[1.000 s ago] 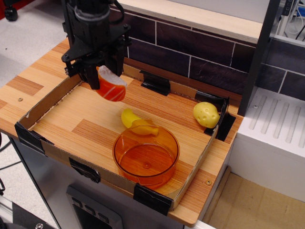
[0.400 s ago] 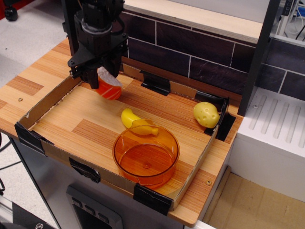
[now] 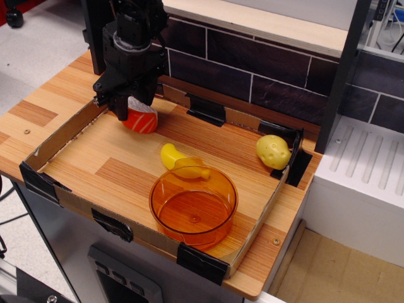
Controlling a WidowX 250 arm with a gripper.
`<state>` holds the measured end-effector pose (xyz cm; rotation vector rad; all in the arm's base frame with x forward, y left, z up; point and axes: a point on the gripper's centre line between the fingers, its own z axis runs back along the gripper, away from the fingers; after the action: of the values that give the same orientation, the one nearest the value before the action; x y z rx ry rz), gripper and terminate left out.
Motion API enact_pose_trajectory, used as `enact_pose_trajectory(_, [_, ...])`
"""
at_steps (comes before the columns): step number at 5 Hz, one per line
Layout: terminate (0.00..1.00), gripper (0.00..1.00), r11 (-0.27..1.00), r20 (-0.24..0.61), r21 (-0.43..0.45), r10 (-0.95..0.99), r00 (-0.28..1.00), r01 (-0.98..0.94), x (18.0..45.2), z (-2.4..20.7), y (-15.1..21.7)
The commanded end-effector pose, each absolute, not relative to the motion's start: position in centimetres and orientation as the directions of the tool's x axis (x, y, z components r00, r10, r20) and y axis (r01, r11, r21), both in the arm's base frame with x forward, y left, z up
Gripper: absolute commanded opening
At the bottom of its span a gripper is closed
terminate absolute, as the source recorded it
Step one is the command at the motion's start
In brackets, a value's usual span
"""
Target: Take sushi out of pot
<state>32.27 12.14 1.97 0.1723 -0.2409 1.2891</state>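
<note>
Light and reddish wood planking makes up the worktop, which is fenced on all sides by a low cardboard wall held at intervals by black clips. Behind its far edge runs a dark tiled wall with pale grout, topped by a light wooden ledge. A black upright post stands at the far right corner, and a white ribbed unit sits beyond the right edge. Grey floor shows past the left edge.

The gripper, black and bulky, hangs over the far left corner of the worktop. Its jaws are pinching the sushi, which shows orange with pale stripes below the jaws and sits low, at or just above the wood; actual contact with the surface cannot be told.

The pot, translucent orange, stands near the front edge, right of centre, well apart from the sushi. Nothing shows inside it. A yellow banana-like toy lies just behind the pot's far rim, partly seen through the orange wall. A pale yellow lumpy potato toy rests against the cardboard wall near the far right corner. Bare wood lies between the sushi and the pot.
</note>
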Motion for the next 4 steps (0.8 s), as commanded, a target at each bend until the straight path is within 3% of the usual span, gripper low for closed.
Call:
enact_pose_trajectory(1, [0.0, 1.0, 0.255, 0.275, -0.049, 0.933, 0.233, -0.966, 32.4, 4.8, 13.2])
enact_pose_trajectory(3, [0.0, 1.0, 0.271, 0.296, -0.123, 0.928, 0.225, -0.955, 31.3, 10.9, 13.7])
enact_pose_trajectory(4, [0.0, 1.0, 0.272, 0.246, -0.141, 0.941, 0.232, -0.952, 30.4, 13.7, 13.8])
